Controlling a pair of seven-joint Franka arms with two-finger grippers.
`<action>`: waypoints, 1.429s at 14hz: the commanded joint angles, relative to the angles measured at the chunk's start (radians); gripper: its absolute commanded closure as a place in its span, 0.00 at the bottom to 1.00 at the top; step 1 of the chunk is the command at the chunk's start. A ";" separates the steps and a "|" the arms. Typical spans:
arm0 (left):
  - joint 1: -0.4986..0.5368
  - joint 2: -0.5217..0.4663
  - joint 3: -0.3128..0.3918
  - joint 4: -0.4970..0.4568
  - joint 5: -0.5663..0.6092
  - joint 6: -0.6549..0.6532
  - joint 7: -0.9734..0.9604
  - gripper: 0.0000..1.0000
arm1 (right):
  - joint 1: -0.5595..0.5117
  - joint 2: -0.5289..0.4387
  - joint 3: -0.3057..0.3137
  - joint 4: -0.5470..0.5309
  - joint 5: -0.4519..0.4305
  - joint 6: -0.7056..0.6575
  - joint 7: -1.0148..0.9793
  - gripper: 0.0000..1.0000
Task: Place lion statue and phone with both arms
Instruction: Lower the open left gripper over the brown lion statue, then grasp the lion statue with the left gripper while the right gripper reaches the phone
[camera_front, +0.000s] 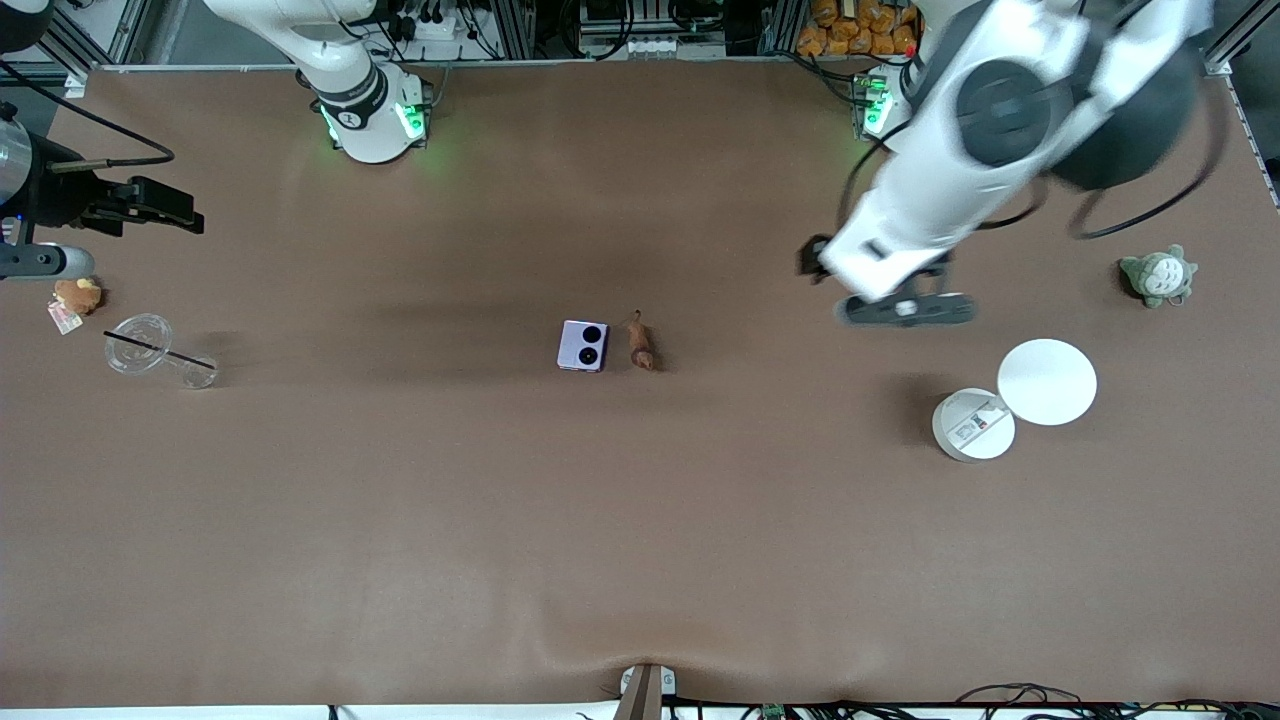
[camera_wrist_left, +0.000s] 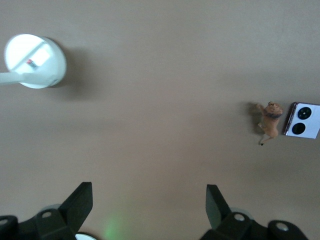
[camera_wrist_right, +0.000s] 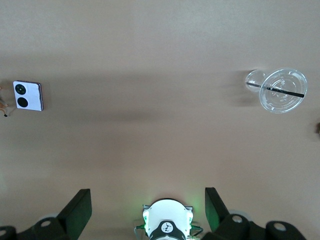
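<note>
The pale-lavender phone (camera_front: 583, 346) lies flat in the middle of the table, camera circles up. The reddish-brown lion statue (camera_front: 641, 342) lies right beside it, toward the left arm's end. Both show in the left wrist view, the phone (camera_wrist_left: 302, 120) and the lion (camera_wrist_left: 270, 124). The phone also shows in the right wrist view (camera_wrist_right: 28, 95). My left gripper (camera_front: 905, 308) hangs open and empty over bare table between the lion and the white discs; its jaws (camera_wrist_left: 147, 200) stand wide apart. My right gripper (camera_front: 165, 207) is high up, open and empty, its jaws (camera_wrist_right: 145, 200) over bare table.
Two white round discs (camera_front: 1047, 381) (camera_front: 973, 424) lie toward the left arm's end, with a grey-green plush (camera_front: 1158, 276) farther from the camera. At the right arm's end are a clear plastic cup with a straw (camera_front: 140, 343) and a brown plush with a tag (camera_front: 77, 295).
</note>
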 joint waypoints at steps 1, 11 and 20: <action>-0.089 0.113 0.000 0.017 0.040 0.111 -0.130 0.00 | 0.001 -0.013 -0.003 -0.014 0.016 0.001 0.015 0.00; -0.292 0.425 0.016 0.063 0.172 0.487 -0.526 0.00 | 0.029 -0.013 -0.001 -0.017 0.019 0.009 0.017 0.00; -0.343 0.529 0.036 0.125 0.199 0.554 -0.588 0.00 | 0.081 -0.010 -0.001 -0.040 0.097 0.053 0.130 0.00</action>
